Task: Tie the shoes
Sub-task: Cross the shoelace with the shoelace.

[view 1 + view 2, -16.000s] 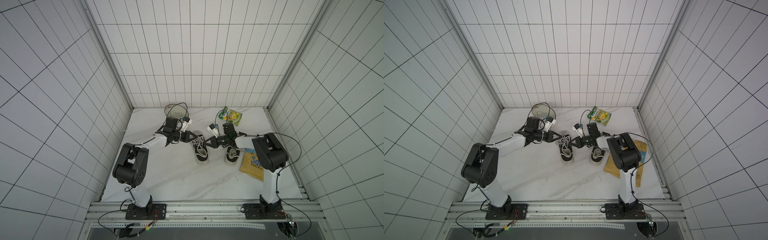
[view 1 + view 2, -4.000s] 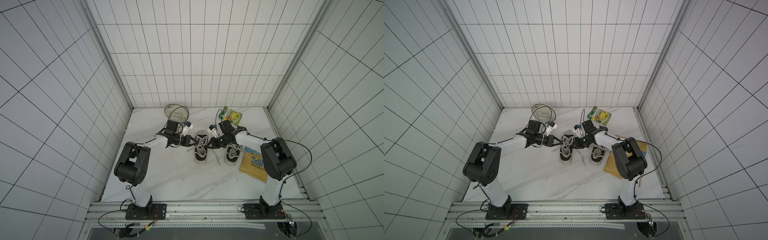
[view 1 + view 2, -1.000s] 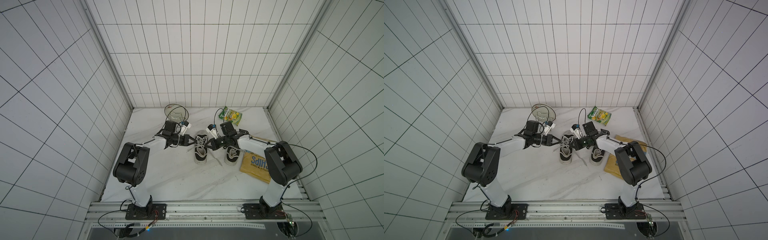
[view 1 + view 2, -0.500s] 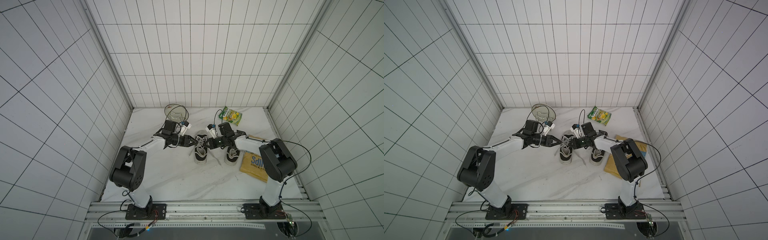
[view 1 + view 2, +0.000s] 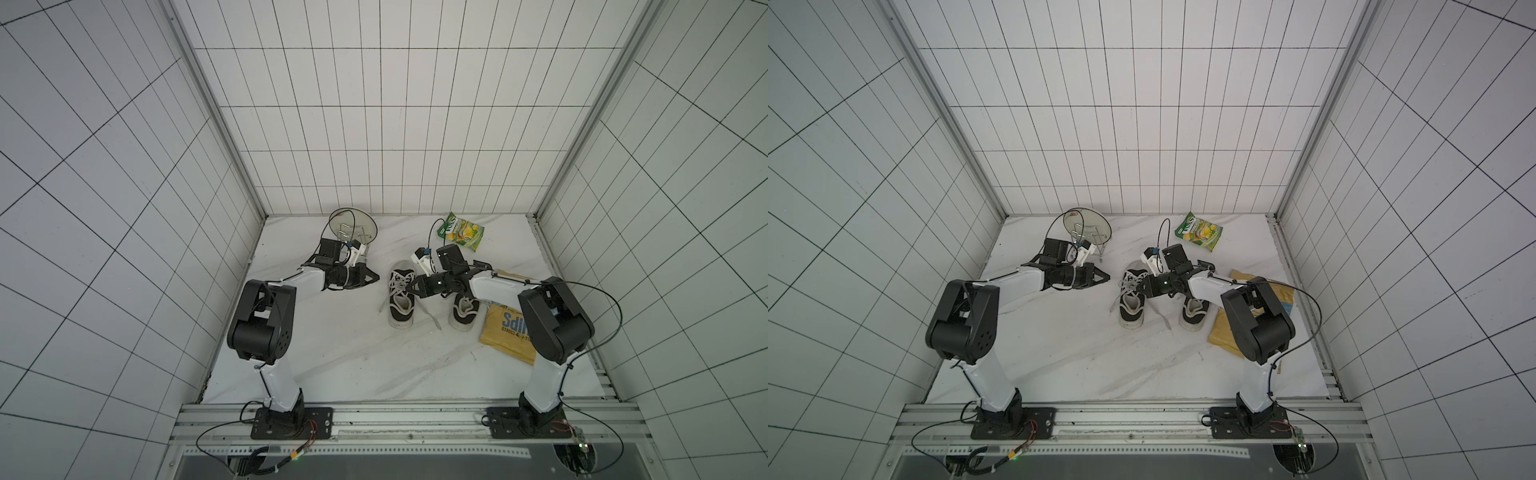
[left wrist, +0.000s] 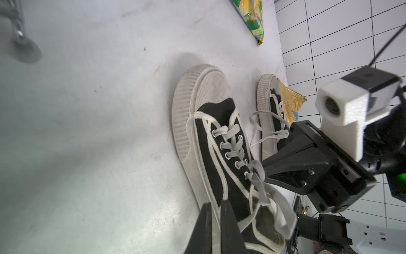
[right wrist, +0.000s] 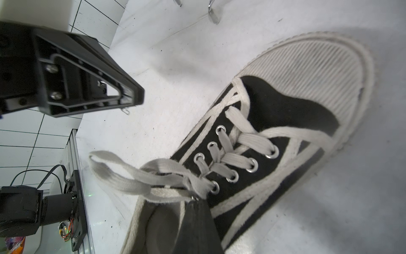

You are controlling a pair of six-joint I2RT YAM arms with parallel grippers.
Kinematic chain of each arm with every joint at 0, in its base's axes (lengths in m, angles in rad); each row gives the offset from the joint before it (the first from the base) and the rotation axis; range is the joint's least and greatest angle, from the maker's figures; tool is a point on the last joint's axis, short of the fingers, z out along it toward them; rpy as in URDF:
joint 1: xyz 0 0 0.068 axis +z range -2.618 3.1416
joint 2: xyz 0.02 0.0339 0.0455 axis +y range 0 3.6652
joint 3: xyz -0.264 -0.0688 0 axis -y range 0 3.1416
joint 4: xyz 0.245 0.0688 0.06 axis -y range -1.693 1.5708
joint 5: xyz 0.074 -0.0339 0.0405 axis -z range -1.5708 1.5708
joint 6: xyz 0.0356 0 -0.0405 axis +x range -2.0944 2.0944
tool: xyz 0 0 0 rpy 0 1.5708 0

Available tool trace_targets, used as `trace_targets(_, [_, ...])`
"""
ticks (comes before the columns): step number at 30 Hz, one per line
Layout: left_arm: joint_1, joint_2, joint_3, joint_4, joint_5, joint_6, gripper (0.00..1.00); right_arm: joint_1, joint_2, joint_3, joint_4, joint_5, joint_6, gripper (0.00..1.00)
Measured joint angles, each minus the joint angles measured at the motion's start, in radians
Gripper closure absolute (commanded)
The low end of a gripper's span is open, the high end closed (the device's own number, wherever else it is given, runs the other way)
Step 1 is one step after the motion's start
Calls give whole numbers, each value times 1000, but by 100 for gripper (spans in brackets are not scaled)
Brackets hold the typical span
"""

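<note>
The shoes are two black sneakers with white toe caps, standing side by side mid-table in both top views: the left one (image 5: 402, 309) and the right one (image 5: 462, 318). My right gripper (image 5: 410, 286) reaches over the left shoe and is shut on its white lace at the top eyelets (image 7: 214, 187). A flat lace loop (image 7: 114, 169) sticks out from there toward the left arm. My left gripper (image 5: 376, 279) hovers just left of that shoe, shut with nothing between its fingers (image 6: 228, 220). Loose lace ends (image 5: 430, 318) trail on the table between the shoes.
A wire rack holding a round glass dish (image 5: 353, 226) stands behind the left arm. A green snack bag (image 5: 460, 231) lies at the back. A yellow chip bag (image 5: 509, 334) lies beside the right shoe, under the right arm. Tiled walls close three sides.
My left gripper opened, shut again and drew back a little to the left of the shoe. The right gripper closed on the laces.
</note>
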Motion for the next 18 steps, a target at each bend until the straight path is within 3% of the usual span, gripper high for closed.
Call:
trace_targets(9, [-48,83,44,93,136,-56,96,0,0,0,15,0,5,98])
trace_targets(18, [-60,146,71,119,188,-84,100,0,0,0,26,3,16,98])
